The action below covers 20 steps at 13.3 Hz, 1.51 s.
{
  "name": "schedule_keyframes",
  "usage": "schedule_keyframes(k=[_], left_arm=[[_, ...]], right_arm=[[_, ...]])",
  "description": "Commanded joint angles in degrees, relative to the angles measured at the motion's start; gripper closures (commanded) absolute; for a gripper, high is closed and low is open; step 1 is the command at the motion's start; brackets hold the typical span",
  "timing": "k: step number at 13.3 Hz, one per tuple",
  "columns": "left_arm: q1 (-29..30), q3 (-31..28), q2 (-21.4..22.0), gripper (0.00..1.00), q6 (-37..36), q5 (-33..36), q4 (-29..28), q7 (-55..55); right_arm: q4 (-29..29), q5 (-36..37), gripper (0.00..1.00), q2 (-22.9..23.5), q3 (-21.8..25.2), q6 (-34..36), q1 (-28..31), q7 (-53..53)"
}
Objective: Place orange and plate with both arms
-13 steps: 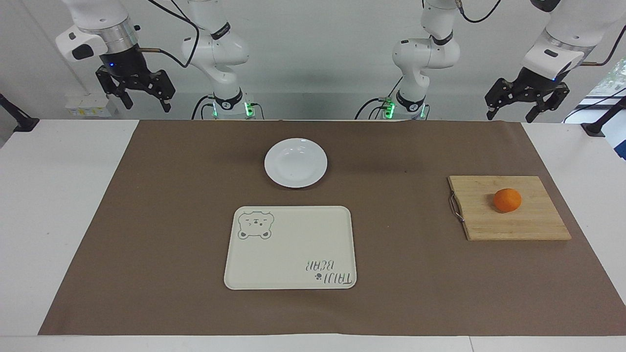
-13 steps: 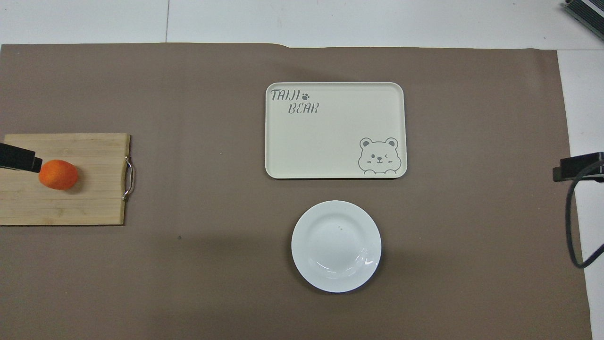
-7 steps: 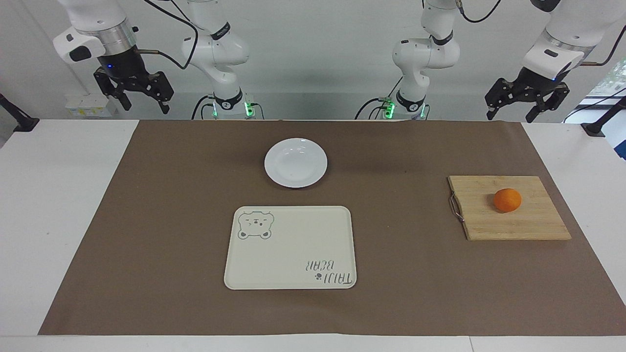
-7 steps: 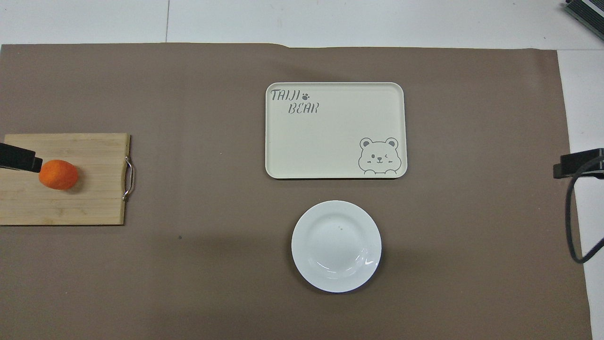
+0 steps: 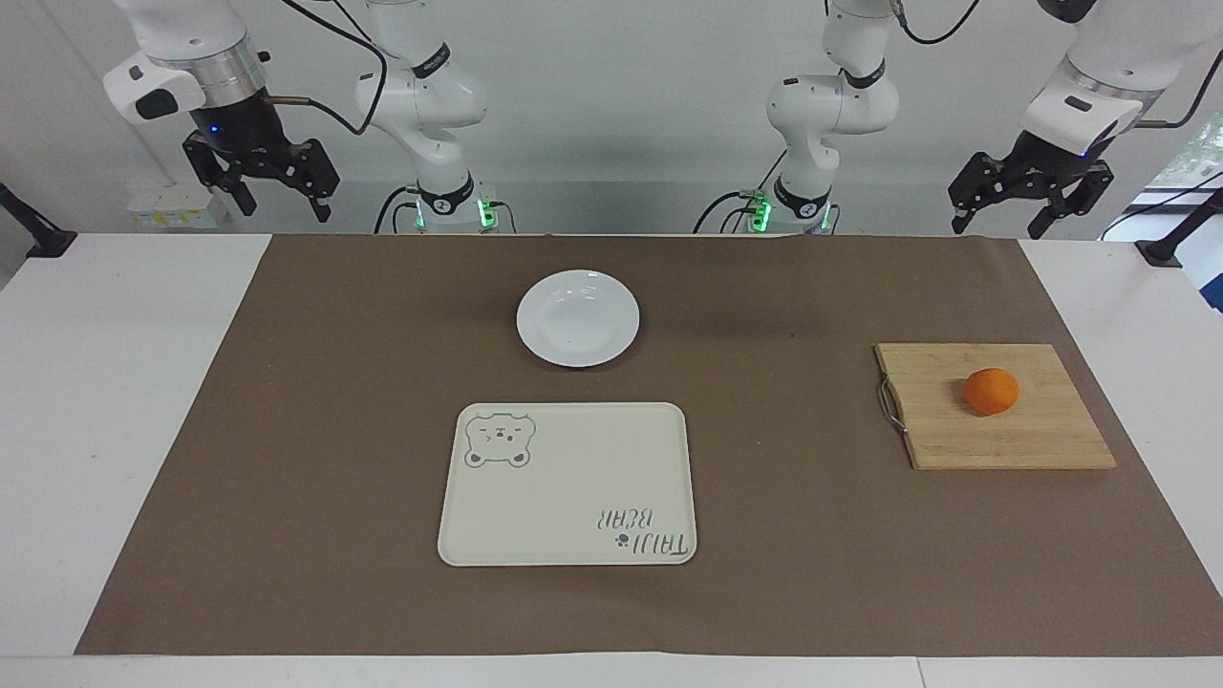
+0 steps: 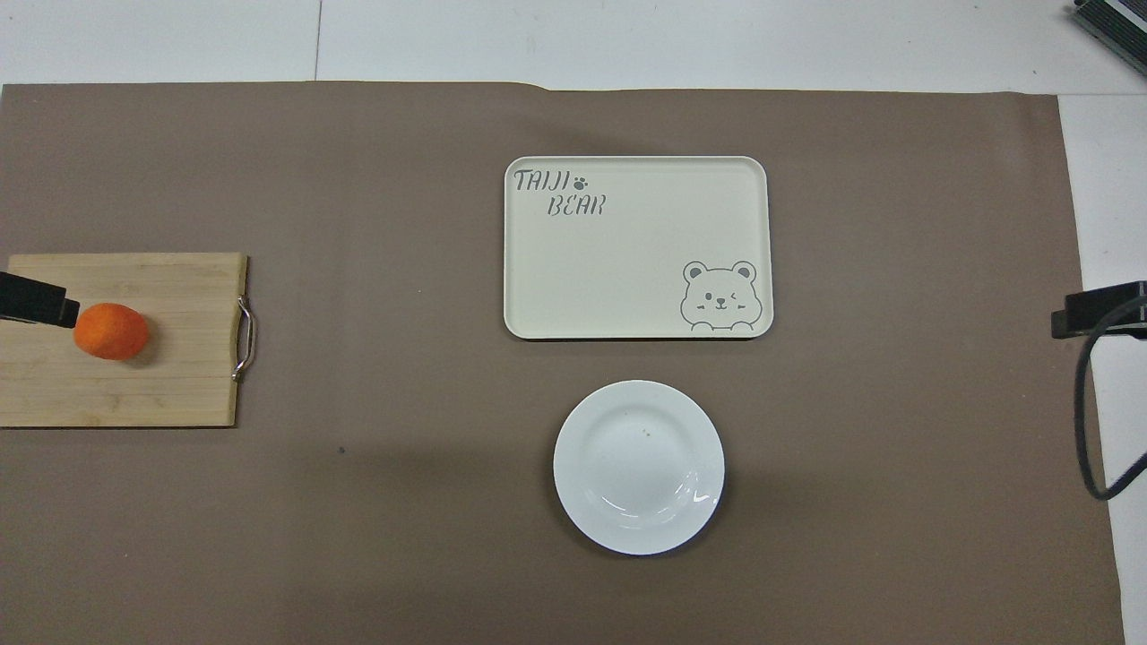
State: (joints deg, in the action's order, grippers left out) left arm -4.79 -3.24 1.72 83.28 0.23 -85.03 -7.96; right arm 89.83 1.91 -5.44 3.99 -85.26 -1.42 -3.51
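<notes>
The orange [image 5: 991, 391] lies on a wooden cutting board [image 5: 1032, 440] toward the left arm's end of the table; it also shows in the overhead view [image 6: 110, 331]. The white plate [image 5: 577, 317] sits empty on the brown mat, mid-table, nearer to the robots than the cream bear tray; it also shows in the overhead view [image 6: 638, 467]. My left gripper [image 5: 997, 227] hangs open and empty, high over the table's edge at its own end. My right gripper [image 5: 285, 206] hangs open and empty, high over the edge at the other end.
The cream rectangular bear tray [image 5: 459, 545] lies empty mid-table, farther from the robots than the plate. A brown mat [image 5: 287, 430] covers most of the white table. The cutting board has a metal handle [image 5: 890, 406] on its side toward the tray.
My right gripper has moved a little forward and shifted slightly toward its end of the table. The left arm, orange and plate have not moved.
</notes>
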Motion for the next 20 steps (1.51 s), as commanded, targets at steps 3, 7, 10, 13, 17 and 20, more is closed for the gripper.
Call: schedule_keyframes(k=[3, 7, 10, 13, 17, 20], left_arm=[[0.57, 0.07, 0.31, 0.0, -0.58, -0.23, 0.4, -0.3], [0.4, 0.07, 0.31, 0.0, -0.23, -0.23, 0.48, -0.31], [0.48, 0.07, 0.31, 0.0, -0.05, -0.23, 0.4, -0.48], [1.96, -0.02, 0.31, 0.0, 1.35, -0.23, 0.22, -0.57], [2.42, -0.02, 0.31, 0.0, 2.32, -0.4, -0.22, -1.01], [2.5, -0.02, 0.57, 0.0, 4.17, -0.58, -1.44, -0.92]], right_arm=[[-1.23, -0.68, 0.0, 0.52, -0.03, 1.41, 0.46, 1.84], [-1.23, -0.68, 0.0, 0.52, -0.03, 1.41, 0.54, 1.76], [-1.23, -0.5, 0.0, 0.43, 0.05, 1.24, 0.46, 1.75], [-0.97, -0.5, 0.0, 0.43, 0.06, 1.06, 0.46, 1.75], [-0.88, -0.59, 0.0, 0.34, -0.03, 1.06, 0.46, 1.75], [-0.44, -0.59, 0.0, 0.16, -0.03, 1.06, 0.46, 1.75]])
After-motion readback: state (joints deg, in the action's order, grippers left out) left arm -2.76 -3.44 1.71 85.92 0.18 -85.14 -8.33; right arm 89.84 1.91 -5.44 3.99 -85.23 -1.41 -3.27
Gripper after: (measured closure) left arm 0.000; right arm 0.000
